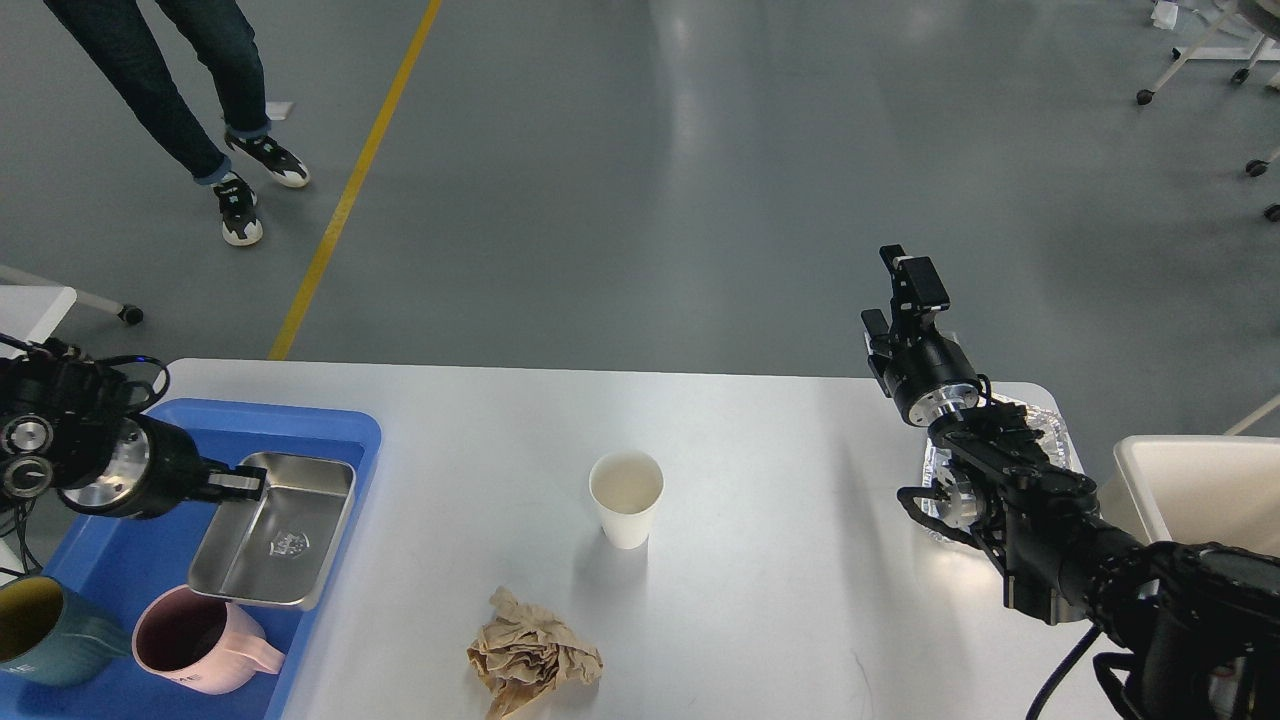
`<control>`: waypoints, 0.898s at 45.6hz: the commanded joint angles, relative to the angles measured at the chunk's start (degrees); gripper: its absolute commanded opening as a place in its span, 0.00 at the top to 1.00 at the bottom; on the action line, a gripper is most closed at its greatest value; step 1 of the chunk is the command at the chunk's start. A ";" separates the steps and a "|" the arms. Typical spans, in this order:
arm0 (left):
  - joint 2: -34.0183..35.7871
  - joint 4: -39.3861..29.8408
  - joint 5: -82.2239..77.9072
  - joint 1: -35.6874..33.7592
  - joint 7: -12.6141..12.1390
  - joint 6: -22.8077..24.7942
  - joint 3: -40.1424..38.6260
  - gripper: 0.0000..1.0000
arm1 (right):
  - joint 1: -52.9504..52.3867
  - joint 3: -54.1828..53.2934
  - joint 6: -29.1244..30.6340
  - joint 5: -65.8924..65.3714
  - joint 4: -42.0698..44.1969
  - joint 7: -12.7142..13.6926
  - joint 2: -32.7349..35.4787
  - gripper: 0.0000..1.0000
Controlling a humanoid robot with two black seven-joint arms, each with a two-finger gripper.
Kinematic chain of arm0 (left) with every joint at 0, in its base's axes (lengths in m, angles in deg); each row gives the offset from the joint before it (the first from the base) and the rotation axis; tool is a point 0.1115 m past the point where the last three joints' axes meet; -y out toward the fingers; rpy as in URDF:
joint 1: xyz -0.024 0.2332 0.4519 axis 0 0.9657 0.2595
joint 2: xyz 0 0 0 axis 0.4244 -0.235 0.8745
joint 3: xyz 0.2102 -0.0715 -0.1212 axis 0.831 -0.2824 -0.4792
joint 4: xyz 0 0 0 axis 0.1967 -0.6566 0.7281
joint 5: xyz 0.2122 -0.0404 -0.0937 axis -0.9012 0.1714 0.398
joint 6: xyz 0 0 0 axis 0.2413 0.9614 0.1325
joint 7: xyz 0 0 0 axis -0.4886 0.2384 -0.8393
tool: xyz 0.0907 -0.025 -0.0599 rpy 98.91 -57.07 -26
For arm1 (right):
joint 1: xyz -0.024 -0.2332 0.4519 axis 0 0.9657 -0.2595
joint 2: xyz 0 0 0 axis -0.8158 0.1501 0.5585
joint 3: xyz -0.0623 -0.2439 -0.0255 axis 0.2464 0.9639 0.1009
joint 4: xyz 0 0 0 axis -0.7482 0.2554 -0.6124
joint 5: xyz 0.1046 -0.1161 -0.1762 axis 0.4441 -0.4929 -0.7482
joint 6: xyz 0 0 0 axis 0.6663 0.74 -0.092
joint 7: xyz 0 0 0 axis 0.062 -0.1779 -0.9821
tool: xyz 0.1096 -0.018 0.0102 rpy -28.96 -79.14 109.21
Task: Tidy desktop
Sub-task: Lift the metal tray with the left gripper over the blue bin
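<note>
The white desktop [760, 480] fills the lower view. My left gripper [238, 484] is shut on the rim of a shiny steel tray [275, 542] and holds it over the blue plastic tray [320, 430] at the left. A white paper cup [627, 497] stands upright mid-table. A crumpled brown paper ball [533, 652] lies near the front edge. My right gripper [905, 295] is raised above the far right edge, open and empty. A crumpled foil container [1040, 440] lies under my right arm.
A pink mug [200, 640] and a teal mug [40, 630] stand in the blue tray. A white bin [1200, 480] sits at the right. A person's legs [200, 90] are on the floor beyond the far left. A smaller white table [30, 310] shows at the left.
</note>
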 commanded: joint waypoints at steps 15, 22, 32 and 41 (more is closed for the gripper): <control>26.30 -5.20 10.10 -0.01 5.67 6.80 -11.07 1.00 | -0.67 0.00 0.04 0.00 -0.01 0.03 -0.44 0.00; 27.36 -4.32 10.98 -0.01 5.94 7.16 -12.48 1.00 | -0.76 0.00 -0.04 0.00 -0.10 0.03 -0.79 0.00; 22.98 2.35 10.98 0.17 5.85 1.98 -11.95 1.00 | -0.32 0.09 -0.04 0.00 -0.10 0.03 -0.70 0.00; 12.18 15.00 11.24 1.31 5.85 -3.46 -11.77 1.00 | -0.58 0.09 0.04 0.00 -0.19 0.03 -0.79 0.00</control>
